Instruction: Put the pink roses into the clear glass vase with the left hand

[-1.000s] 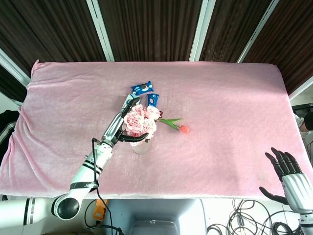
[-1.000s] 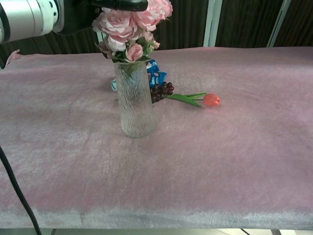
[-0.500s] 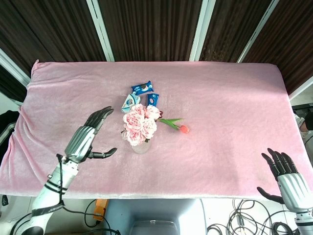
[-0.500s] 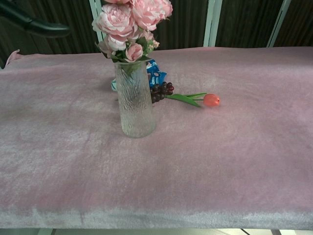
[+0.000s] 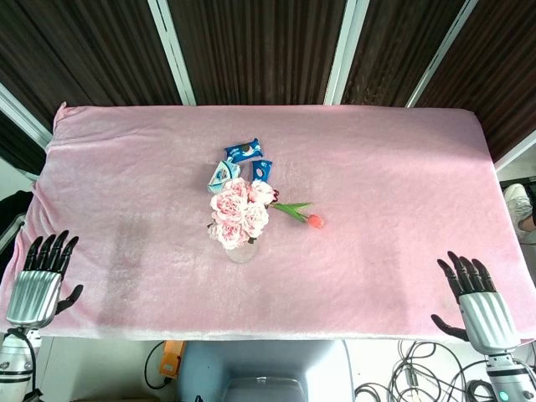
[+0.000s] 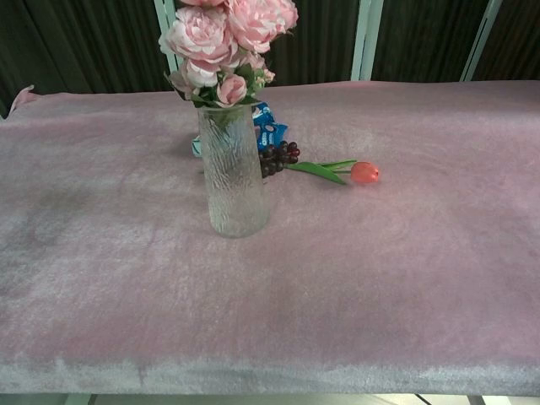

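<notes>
Left hand (image 5: pixel 38 280) hangs at the near left corner of the table, fingers spread and holding nothing, well apart from the flowers. Pink roses (image 5: pixel 239 213) stand bunched in the clear glass vase (image 6: pixel 233 181), their stems down inside the ribbed glass and the blooms crowding over its rim; the vase stands upright near the middle of the pink velvet tablecloth (image 5: pixel 402 184). Nothing touches the bouquet or the vase. Judged from how things lie, the task looks complete: the roses are in, the vase is steady, and no step appears left beyond keeping clear of it.

Just behind the vase lie three blue snack packets (image 5: pixel 242 152) and a small bunch of dark grapes (image 6: pixel 278 157), the grapes most visible from the chest camera. A single red tulip (image 5: pixel 314 220) lies flat on the cloth to the right of the vase, its green stem and leaves pointing back toward the roses, apart from the glass. Right hand (image 5: pixel 473 293) waits at the near right corner, likewise empty with fingers apart. Dark slatted panels back the table.
</notes>
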`<state>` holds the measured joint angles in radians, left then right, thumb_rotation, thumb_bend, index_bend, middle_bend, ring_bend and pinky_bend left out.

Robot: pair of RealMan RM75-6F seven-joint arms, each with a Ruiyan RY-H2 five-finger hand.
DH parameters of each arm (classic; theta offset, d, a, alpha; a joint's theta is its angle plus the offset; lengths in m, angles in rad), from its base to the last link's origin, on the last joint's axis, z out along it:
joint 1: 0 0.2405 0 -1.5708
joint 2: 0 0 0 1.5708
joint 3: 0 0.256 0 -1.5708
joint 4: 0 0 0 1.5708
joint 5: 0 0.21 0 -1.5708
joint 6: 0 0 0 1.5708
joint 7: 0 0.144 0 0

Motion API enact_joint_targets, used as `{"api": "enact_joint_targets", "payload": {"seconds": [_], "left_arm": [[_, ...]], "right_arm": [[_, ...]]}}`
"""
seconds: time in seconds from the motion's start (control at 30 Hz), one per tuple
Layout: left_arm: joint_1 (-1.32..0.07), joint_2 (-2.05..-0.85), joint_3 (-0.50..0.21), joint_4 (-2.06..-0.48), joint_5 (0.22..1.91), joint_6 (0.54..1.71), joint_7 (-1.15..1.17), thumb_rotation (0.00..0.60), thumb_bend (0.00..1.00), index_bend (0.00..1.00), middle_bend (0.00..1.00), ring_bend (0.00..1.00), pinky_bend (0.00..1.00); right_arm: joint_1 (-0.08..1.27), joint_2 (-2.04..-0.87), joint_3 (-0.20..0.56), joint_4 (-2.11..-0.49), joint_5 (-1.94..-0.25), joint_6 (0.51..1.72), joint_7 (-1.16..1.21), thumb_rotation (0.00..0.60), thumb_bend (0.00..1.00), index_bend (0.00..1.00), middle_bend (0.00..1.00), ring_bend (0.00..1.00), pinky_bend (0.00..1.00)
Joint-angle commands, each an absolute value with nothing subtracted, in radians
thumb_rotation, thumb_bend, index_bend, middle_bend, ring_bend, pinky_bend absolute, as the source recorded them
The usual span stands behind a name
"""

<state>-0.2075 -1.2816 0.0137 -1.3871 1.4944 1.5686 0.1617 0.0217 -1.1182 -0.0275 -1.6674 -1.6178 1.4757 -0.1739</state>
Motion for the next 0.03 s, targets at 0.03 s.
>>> {"api": "enact_joint_targets", "payload": {"seconds": [0.03], "left_arm": [[-0.149, -1.350, 0.028, -1.328, 1.578, 1.682, 0.133, 0.600, 0.24, 0.00, 0.00, 0.00, 0.00]], "right_arm": [[0.019, -1.125, -0.029, -1.665, -1.619, 1.478, -0.185, 0.600, 0.30, 0.00, 0.00, 0.00, 0.00]]}}
